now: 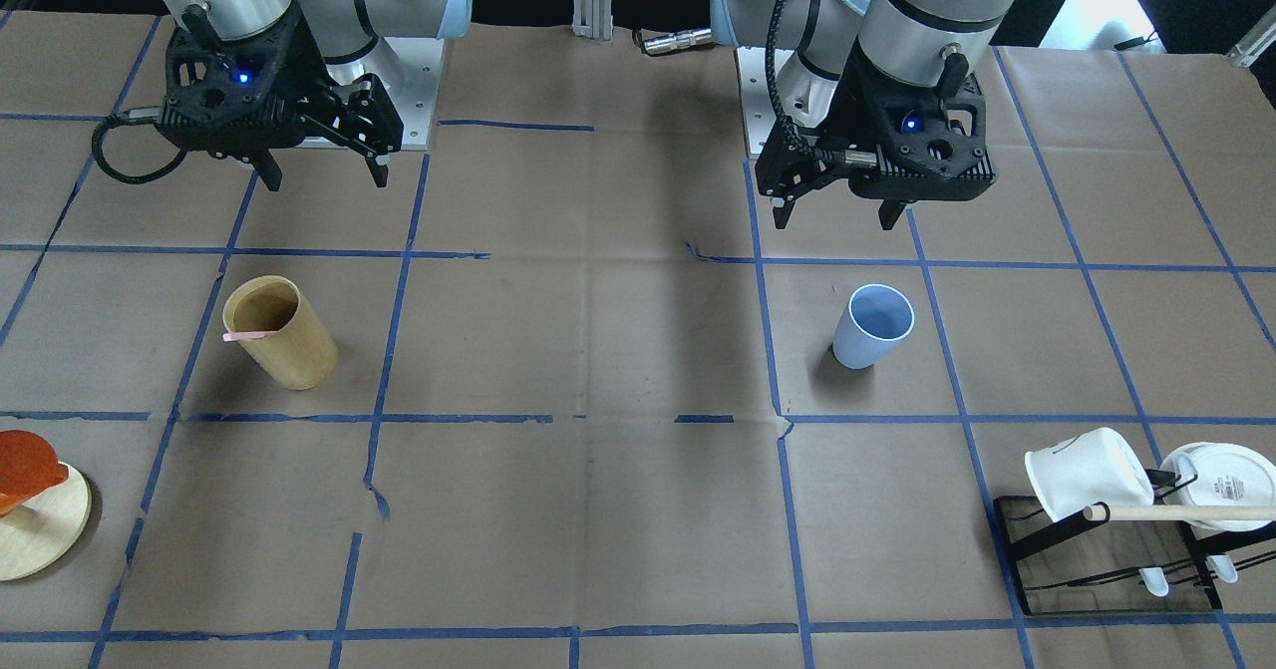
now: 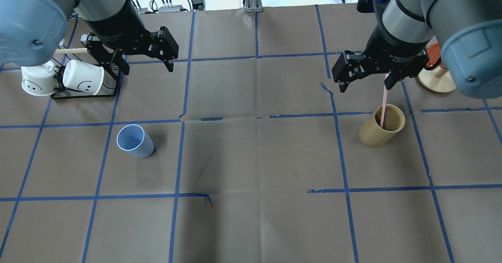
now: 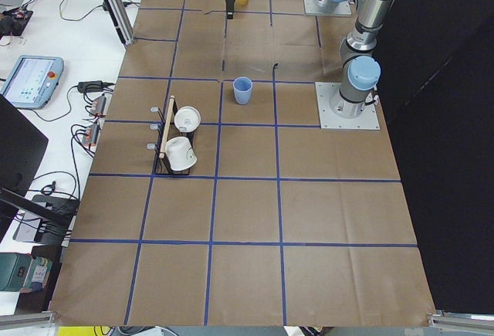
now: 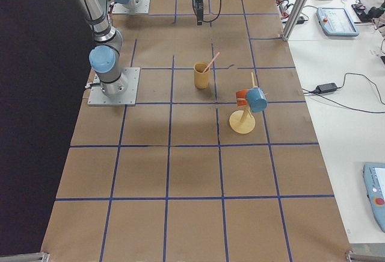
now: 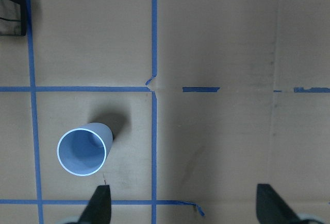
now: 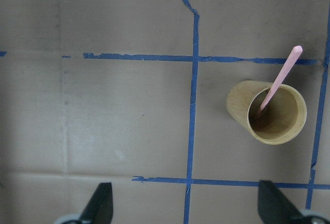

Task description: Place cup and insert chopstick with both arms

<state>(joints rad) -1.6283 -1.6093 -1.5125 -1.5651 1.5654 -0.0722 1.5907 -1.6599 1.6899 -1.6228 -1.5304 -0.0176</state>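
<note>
Nearest you, at the front of the worktop (image 1: pixel 598 549), a black rack (image 1: pixel 1107 574) is holding two white mugs (image 1: pixel 1087 475) at one corner, and a round wooden stand (image 1: pixel 45 534) is sitting at the other. Neither is playing a part in the job.

Further in, the blue cup (image 1: pixel 872 328) is standing upright and alone on the robot's left side, mouth up and empty. Level with it on the right side, the chopstick (image 1: pixel 249 335) is leaning inside the tan wooden cup (image 1: pixel 284 335), its upper end poking out over the rim.

Beyond them, the left pincer (image 1: pixel 833 218) is hanging above the worktop behind the blue cup, jaws spread wide and gripping nothing. The right pincer (image 1: pixel 325 180) is hovering behind the tan wooden cup, also wide apart and empty.

As I judge it, you are looking at the very start. The blue cup is waiting to be picked up and placed, and the chopstick is yet to be drawn out and inserted into it.
</note>
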